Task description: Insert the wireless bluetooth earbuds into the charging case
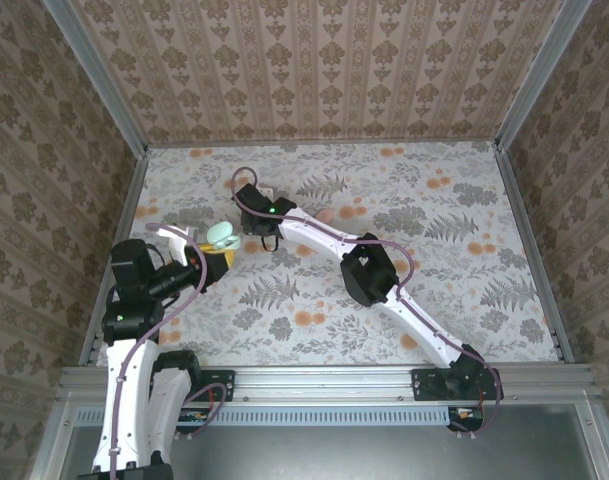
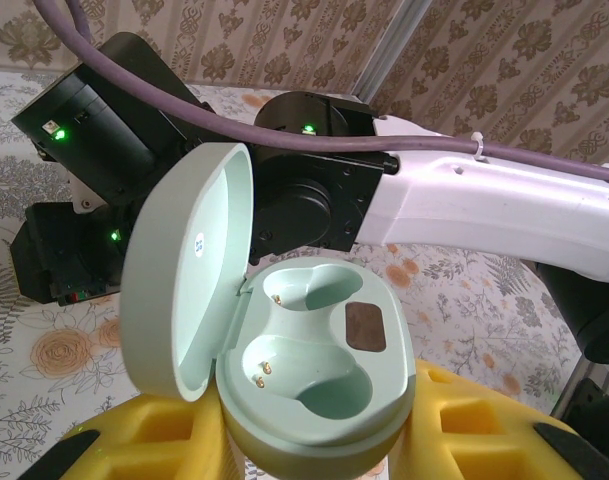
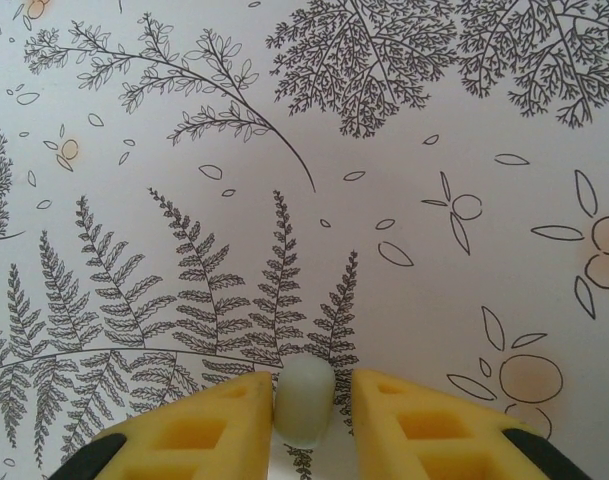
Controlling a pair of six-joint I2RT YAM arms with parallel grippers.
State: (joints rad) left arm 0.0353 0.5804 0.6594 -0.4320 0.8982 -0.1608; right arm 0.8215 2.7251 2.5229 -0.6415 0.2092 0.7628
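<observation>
On case, found left gripper clamped, jaws closed on lower half. From left wrist, saw yellow fingers pressed to both sides of case base. Logged lid swung fully open, standing up at hinge side of case, pale green like the rest. Counted two wells in case, both vacant, with a small gold contact down in each. Noted dark patch on top face of case, beside wells. Saw right arm crossing close behind case, white link on far side from lid, black housing with green lights just behind lid. Just beside case, on side away from left arm, found right gripper pointing down at table. From right wrist, saw one earbud, pale and rounded, lying on fern print of table, outside case, between yellow pads of right gripper. Recorded jaws apart, straddling earbud: one pad against it, thin gap showing at other pad. Could not tell whether earbud is gripped yet. Could not tell from right wrist how near earbud lies to case.
</observation>
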